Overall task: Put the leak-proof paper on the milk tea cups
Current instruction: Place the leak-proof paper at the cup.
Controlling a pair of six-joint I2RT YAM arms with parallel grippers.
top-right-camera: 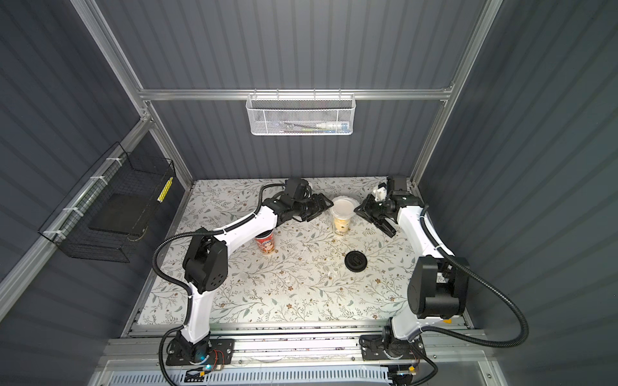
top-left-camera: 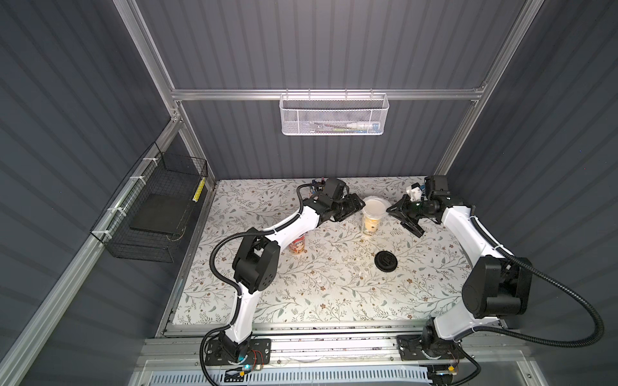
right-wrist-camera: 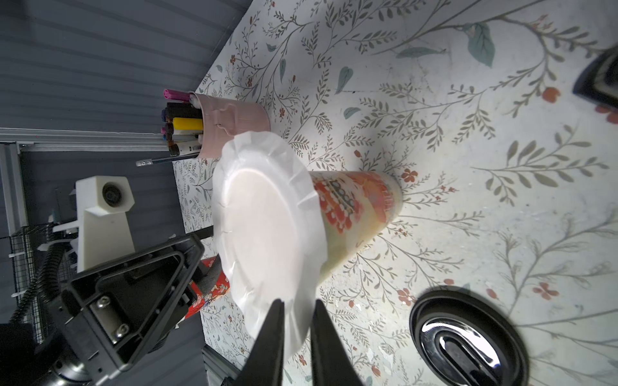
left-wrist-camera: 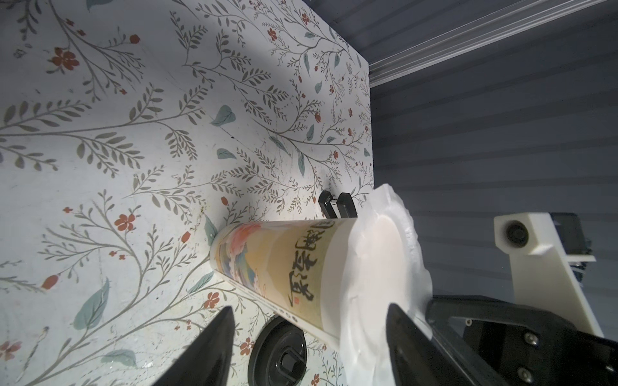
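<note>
- My right gripper point(right-wrist-camera: 297, 302) has its jaws slightly parted, released, with the rim of the film sheet point(right-wrist-camera: 267, 227) loose in the gap.
- Just ahead, that sheet lies over the mouth of the pale cup point(right-wrist-camera: 361, 214), which stands upright on the tabletop point(right-wrist-camera: 468, 133).
- Across the cup, my left gripper point(left-wrist-camera: 309, 307) is wide open and holds nothing.
- I judge this cup's covering is nearly done. Next I back both grippers off without dragging the sheet.
- Farther off, the red cup point(top-left-camera: 298, 245) stands under my left arm, its mouth hidden. It needs the second sheet, which I cannot spot.
</note>
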